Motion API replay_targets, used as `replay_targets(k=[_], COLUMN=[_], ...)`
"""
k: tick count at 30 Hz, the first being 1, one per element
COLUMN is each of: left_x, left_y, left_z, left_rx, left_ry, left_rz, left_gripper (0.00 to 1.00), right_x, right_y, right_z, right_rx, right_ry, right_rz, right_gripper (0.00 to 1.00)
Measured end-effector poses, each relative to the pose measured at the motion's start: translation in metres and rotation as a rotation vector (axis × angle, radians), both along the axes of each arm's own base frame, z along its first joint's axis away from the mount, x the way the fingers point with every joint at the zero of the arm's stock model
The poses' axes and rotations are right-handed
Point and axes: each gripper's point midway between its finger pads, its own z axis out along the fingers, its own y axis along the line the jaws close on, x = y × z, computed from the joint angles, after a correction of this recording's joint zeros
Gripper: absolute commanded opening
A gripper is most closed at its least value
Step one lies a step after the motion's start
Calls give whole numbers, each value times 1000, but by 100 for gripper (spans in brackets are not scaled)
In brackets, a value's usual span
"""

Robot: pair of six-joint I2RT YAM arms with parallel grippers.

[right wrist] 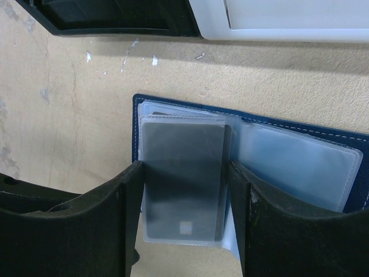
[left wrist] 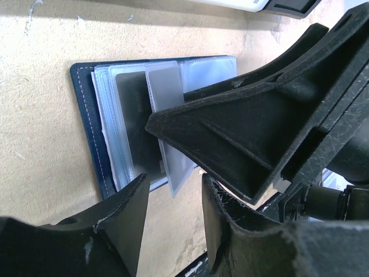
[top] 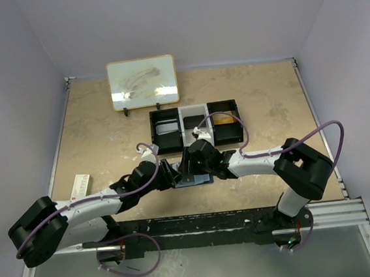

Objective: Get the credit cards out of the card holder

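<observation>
The navy card holder (right wrist: 136, 115) lies open on the tan table, its clear sleeves (right wrist: 294, 161) fanned out. My right gripper (right wrist: 185, 225) straddles one sleeve holding a dark credit card (right wrist: 181, 167), and both fingers touch the sleeve's long edges. In the left wrist view that sleeve (left wrist: 167, 115) sticks out past the card holder (left wrist: 86, 115), with a right finger (left wrist: 259, 133) lying across it. Another dark card (left wrist: 135, 127) shows in a flat sleeve. My left gripper (left wrist: 173, 213) stands open just short of the sleeve's tip. From above, both grippers meet over the card holder (top: 202, 179).
A black-and-white three-compartment tray (top: 197, 127) sits just beyond the card holder; its edge (right wrist: 109, 17) shows at the top of the right wrist view. A framed whiteboard (top: 143, 82) stands at the back. A small pale box (top: 80, 184) lies at the left.
</observation>
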Motion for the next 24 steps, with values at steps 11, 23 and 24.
replay_targets(k=[11, 23, 24], left_x=[3, 5, 5], left_y=[-11, -8, -7], left_z=[-16, -14, -13], left_rx=[-3, 13, 17], left_ry=[14, 15, 15], left_rz=[-8, 12, 15], left_gripper=[22, 16, 17], right_x=[2, -5, -7], right_y=[6, -2, -7], right_z=[2, 7, 7], right_rx=[32, 43, 35], right_ry=[-2, 16, 21], right_rz=[10, 22, 19], right_gripper=[59, 69, 69])
